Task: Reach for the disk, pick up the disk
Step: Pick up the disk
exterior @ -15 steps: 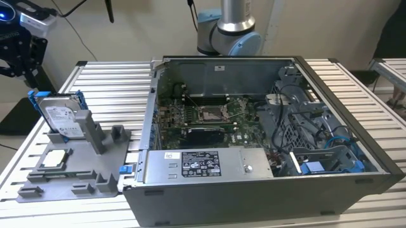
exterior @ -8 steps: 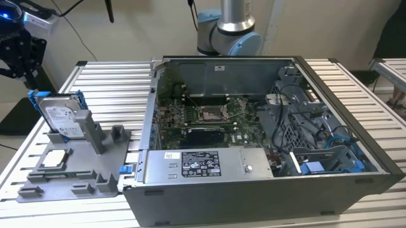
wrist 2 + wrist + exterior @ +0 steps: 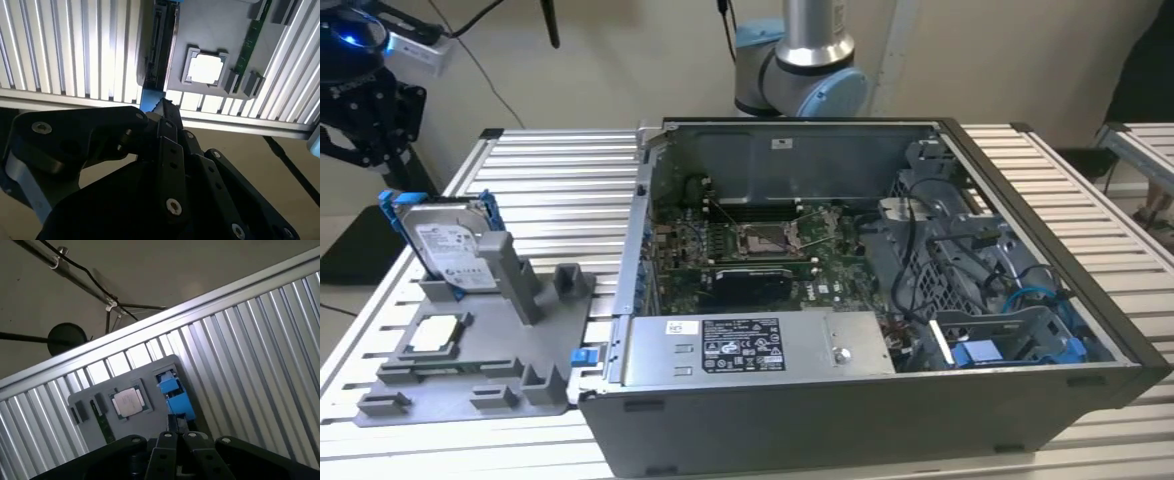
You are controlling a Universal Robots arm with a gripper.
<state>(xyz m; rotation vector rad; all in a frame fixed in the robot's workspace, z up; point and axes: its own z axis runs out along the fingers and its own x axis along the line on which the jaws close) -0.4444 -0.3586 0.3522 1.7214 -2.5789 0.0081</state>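
Computer case: open-topped, nearest in the exterior view, on the table of ribbed metal slats.
Inside the case: grey box with a white label along the near wall, green circuit board behind it, blue plastic parts toward the exterior view's right.
Grey holder: flat on the table just beside the case, on the exterior view's left.
Chip: small silver-white square, lying flat in a recess at the near end of the holder; seen in both wrist views too.
Green strip: narrow, set on edge in a slot of the holder near the chip, as seen in the second wrist view.
Disk: standing upright on its edge in a slot at the far end of the holder, white label facing the near side, blue frame along its edges – untouched, not lifted.
Hand: black, fingers together with nothing between them. In the exterior view, up in the far left corner, above and beyond the disk, close to it. In the first wrist view, fingertips in line with the disk's blue top edge.
Arm: grey and light blue joint behind the case – farthest back, at the table's far side.
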